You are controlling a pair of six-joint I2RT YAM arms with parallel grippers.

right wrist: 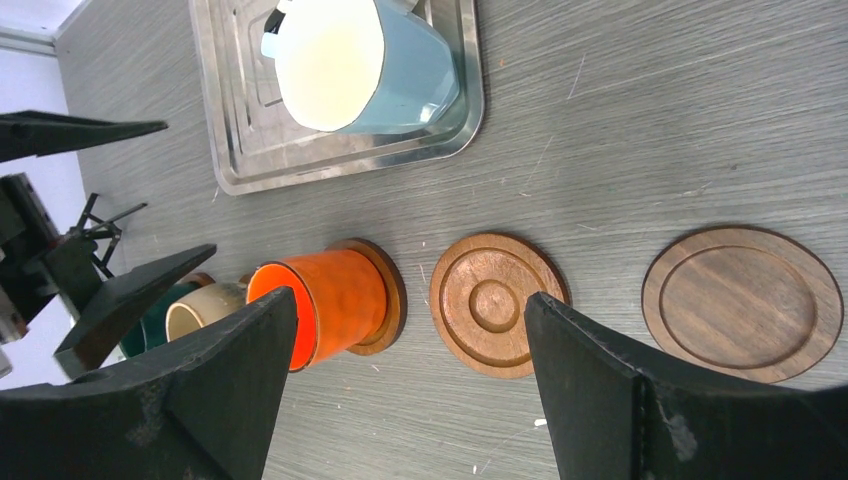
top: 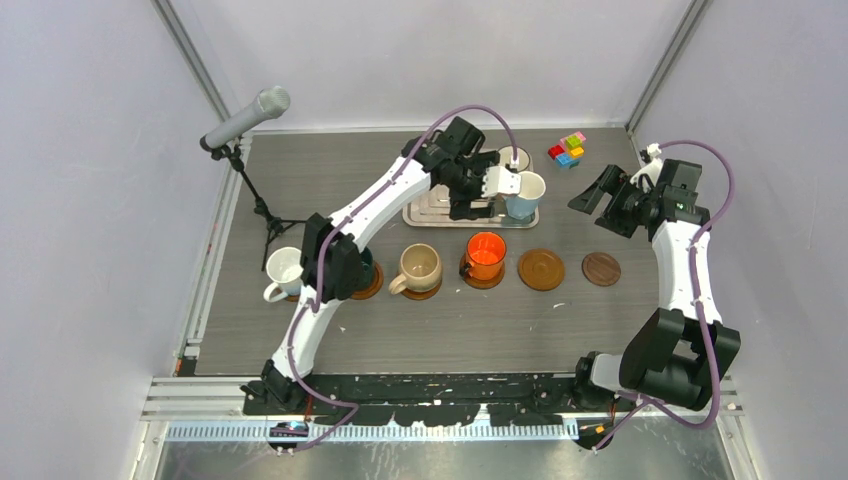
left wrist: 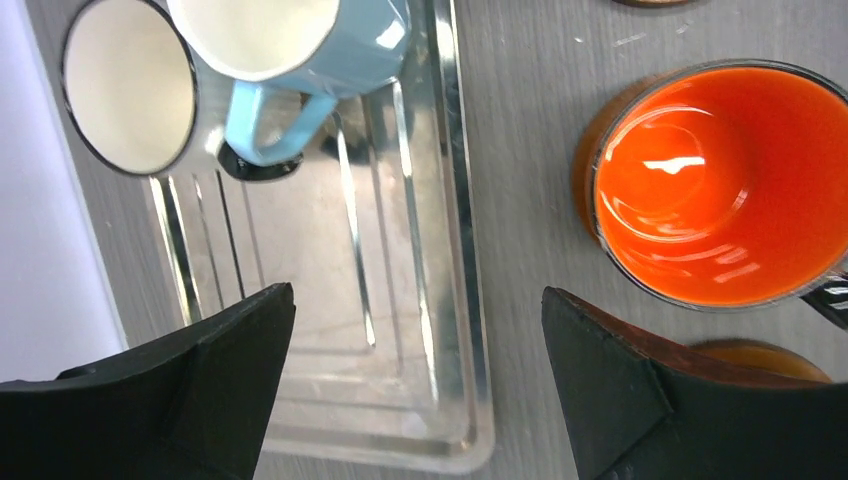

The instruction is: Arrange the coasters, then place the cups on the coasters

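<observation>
Ahead of the left claw [left wrist: 415, 295], at the far end of the silver tray [left wrist: 455, 330], stand the light blue cup [left wrist: 370, 40] and a whitish cup [left wrist: 125, 85], close together. I see nothing else in the tray.

That claw is spread wide and holds nothing, with only bare tray floor between its jaws. I judge the step in hand to be fetching the blue cup. Its handle points back toward the claw. I would ease forward and drop one finger inside the rim and one outside the wall, on the side away from the whitish cup. Then I would lift straight up before swinging over the tray lip.

Beside that claw, off the tray, the orange cup [left wrist: 720, 180] already sits on a coaster [right wrist: 392, 285].

The right claw [right wrist: 410, 298] also gapes empty above the table [right wrist: 650, 120]. Off to its left lies the lighter coaster [right wrist: 495, 305], bare. The darker coaster [right wrist: 745, 300], also bare, lies just past one finger. Either looks a fair landing spot.
</observation>
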